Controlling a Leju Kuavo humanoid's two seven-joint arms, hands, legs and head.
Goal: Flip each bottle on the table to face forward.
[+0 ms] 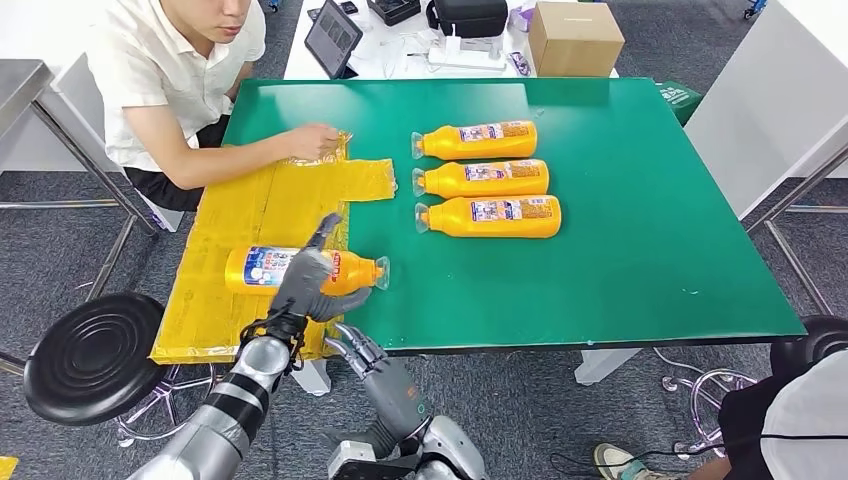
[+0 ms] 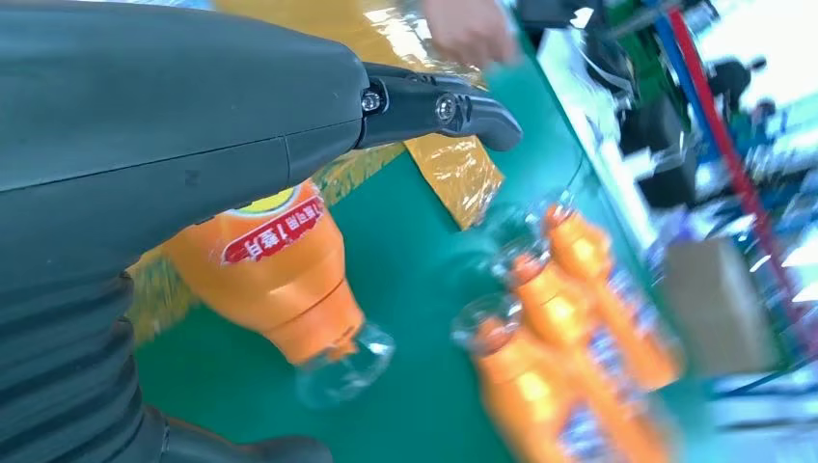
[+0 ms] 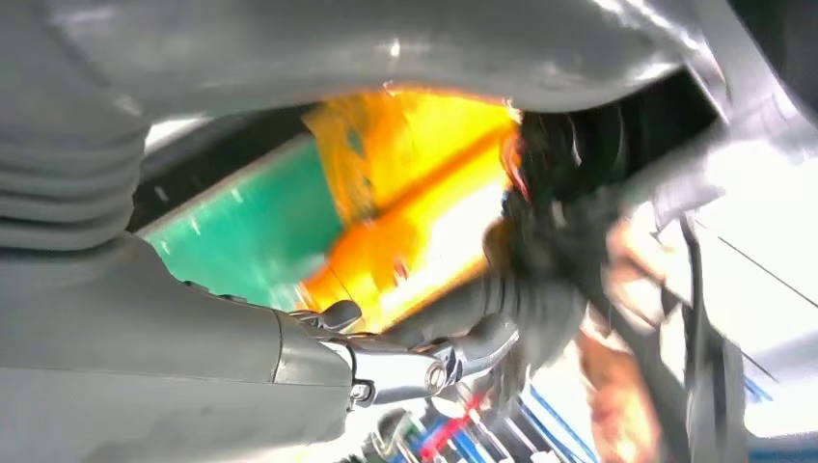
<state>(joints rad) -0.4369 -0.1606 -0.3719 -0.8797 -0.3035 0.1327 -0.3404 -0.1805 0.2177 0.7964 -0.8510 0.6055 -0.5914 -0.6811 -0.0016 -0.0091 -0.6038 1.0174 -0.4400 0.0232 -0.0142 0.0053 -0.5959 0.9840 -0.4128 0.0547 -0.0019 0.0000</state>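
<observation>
Over yellow sheet (image 1: pixel 262 205), left hand (image 1: pixel 305 283) is open above bottle (image 1: pixel 262 268); right hand (image 1: pixel 352 346) apparently empty.

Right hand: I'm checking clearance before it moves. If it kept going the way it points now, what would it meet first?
Probably the near edge of the green table. The right hand sits just below and in front of that edge, pointing up toward it, near the yellow sheet. Depth is unclear.

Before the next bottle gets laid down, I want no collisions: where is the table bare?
Bare green table lies right of the three-bottle row to the far edge, and in front of the row, right of the bottle on the yellow sheet. Crowded: the yellow sheet, with the left hand and a person's hand.
</observation>
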